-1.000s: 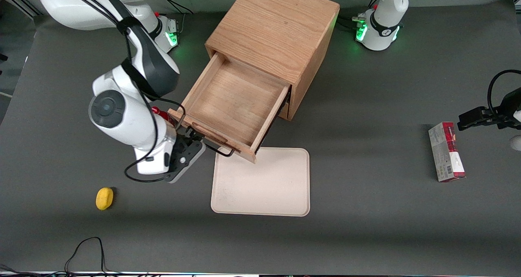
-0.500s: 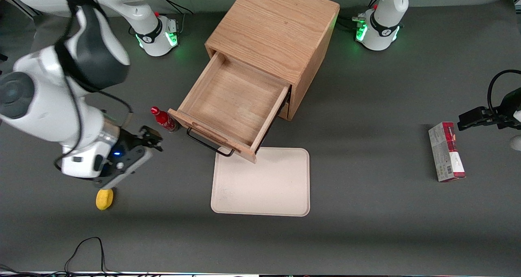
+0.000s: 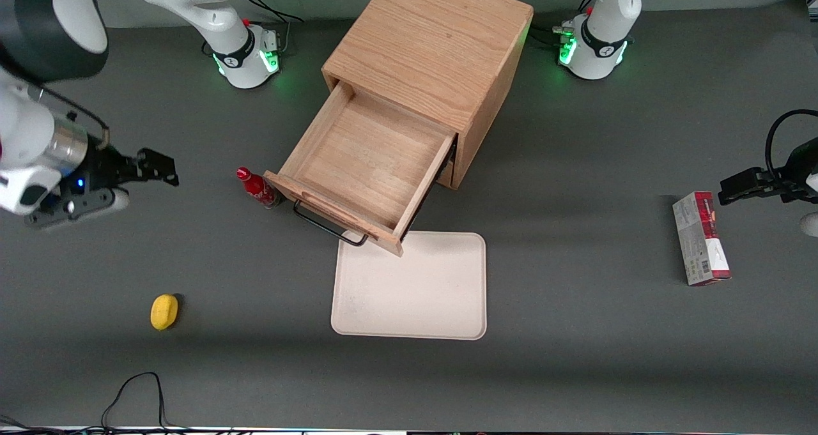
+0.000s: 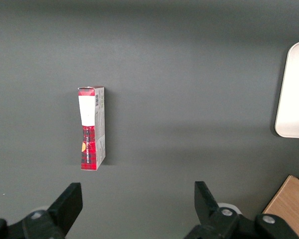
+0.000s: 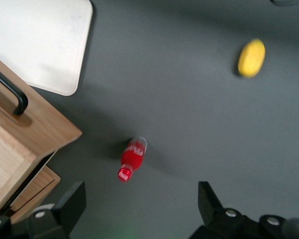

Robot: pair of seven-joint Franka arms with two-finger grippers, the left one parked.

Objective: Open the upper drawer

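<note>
The upper drawer stands pulled far out of the boxy oak cabinet, and its plain wood tray is bare. Its black wire handle hangs over the edge of the cream tray. The right wrist view shows the drawer front, its handle and the lower drawer beneath it. My gripper is open and holds nothing. It hangs above the table toward the working arm's end, well apart from the drawer, and in the right wrist view the table shows between its fingers.
A red bottle stands beside the drawer's corner, between the drawer and my gripper. A cream tray lies in front of the drawer. A yellow lemon-like object lies nearer the front camera. A red and white box lies toward the parked arm's end.
My gripper has left the drawer handle and swung away toward the working arm's end of the table, rising as it went. The drawer has stayed pulled out.
</note>
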